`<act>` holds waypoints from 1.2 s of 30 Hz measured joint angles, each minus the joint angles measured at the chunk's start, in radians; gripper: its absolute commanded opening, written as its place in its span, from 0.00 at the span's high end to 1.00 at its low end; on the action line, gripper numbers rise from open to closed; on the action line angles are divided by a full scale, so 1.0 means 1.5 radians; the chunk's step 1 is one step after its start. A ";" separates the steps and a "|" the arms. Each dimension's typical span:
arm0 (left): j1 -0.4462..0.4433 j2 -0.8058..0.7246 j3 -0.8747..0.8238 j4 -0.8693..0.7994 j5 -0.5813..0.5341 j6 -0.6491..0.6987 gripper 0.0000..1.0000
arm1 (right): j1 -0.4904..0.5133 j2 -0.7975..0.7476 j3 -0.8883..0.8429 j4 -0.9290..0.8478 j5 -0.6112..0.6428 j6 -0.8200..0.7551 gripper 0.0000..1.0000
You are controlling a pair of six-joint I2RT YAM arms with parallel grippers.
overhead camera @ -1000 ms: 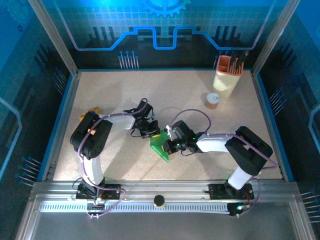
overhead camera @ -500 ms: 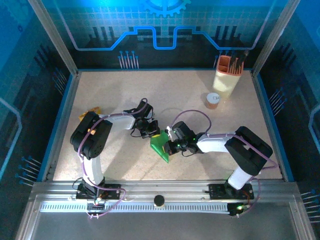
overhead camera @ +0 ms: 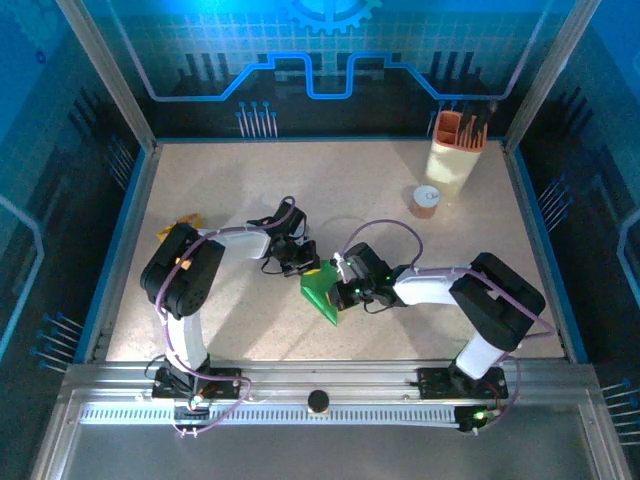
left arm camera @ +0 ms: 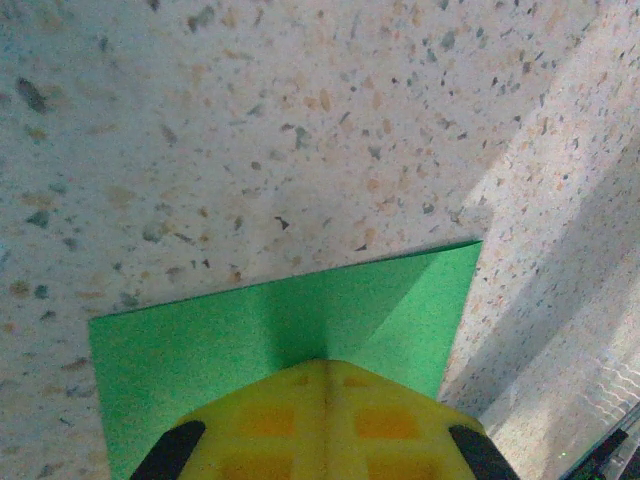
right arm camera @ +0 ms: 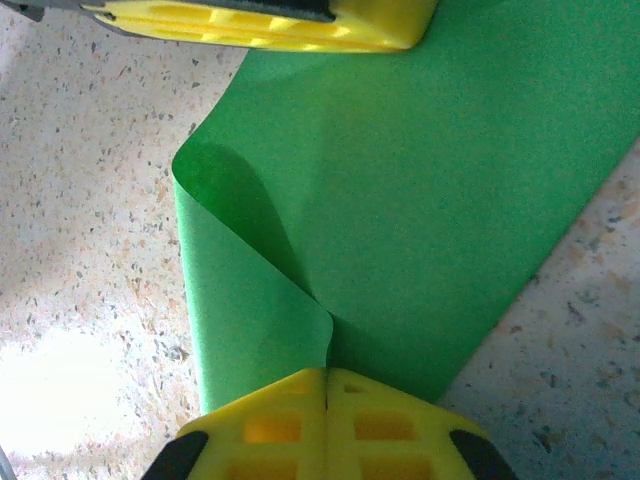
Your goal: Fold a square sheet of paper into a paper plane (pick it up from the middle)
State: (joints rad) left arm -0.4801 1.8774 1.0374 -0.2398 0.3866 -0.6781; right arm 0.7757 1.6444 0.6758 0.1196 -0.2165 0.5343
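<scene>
The square sheet of paper is bright green and lies partly folded at the table's middle, between both grippers. My right gripper is shut on a flap of the paper. That flap curls up from the left edge into the closed yellow fingertips. My left gripper is shut, its yellow tips down on the paper near one edge. A diagonal shadow edge runs toward the sheet's far right corner. The left gripper's fingers lie across the paper's far side in the right wrist view.
A yellow holder with dark tools stands at the back right, with a small orange cup in front of it. A yellow-orange packet lies behind the left arm. Blue rails edge the speckled table.
</scene>
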 measured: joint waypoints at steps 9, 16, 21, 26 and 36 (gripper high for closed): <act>-0.001 0.000 0.000 0.000 0.000 0.000 1.00 | 0.000 0.000 0.002 0.000 -0.001 0.000 0.99; -0.001 0.000 0.000 0.000 0.000 0.000 1.00 | 0.000 0.000 0.005 0.000 -0.001 -0.002 0.99; -0.001 0.000 0.000 0.000 0.000 0.000 1.00 | 0.000 0.003 0.013 -0.008 -0.001 -0.005 0.99; -0.001 -0.001 0.000 0.000 0.000 0.000 1.00 | 0.000 0.005 0.014 -0.010 -0.003 -0.005 0.99; -0.001 -0.001 0.000 0.000 0.000 0.000 1.00 | 0.000 0.017 0.015 -0.010 -0.003 -0.005 0.99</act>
State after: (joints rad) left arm -0.4812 1.8767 1.0374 -0.2394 0.3862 -0.6781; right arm 0.7757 1.6695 0.6987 0.1043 -0.2203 0.5270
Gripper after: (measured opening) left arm 0.051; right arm 0.065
